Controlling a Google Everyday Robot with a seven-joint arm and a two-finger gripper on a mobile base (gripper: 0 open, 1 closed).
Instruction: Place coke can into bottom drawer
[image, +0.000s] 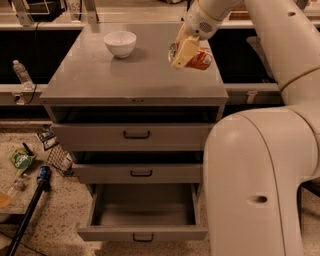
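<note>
The coke can (201, 59), red-orange with a silver end, lies on its side in my gripper (186, 52), over the right part of the grey cabinet top (100, 80). The pale fingers (183, 51) are closed around the can's left end. The can is held clear of the top. The bottom drawer (115, 233) is pulled out and open below, with nothing showing inside and a small black handle on its front. It is well below and to the left of the gripper.
A white bowl (120, 43) stands at the back left of the top. The two upper drawers (136, 135) are slightly ajar. My big white arm link (250, 190) fills the right foreground. A bottle (22, 74), a green packet (21, 161) and a black pole (27, 215) lie to the left.
</note>
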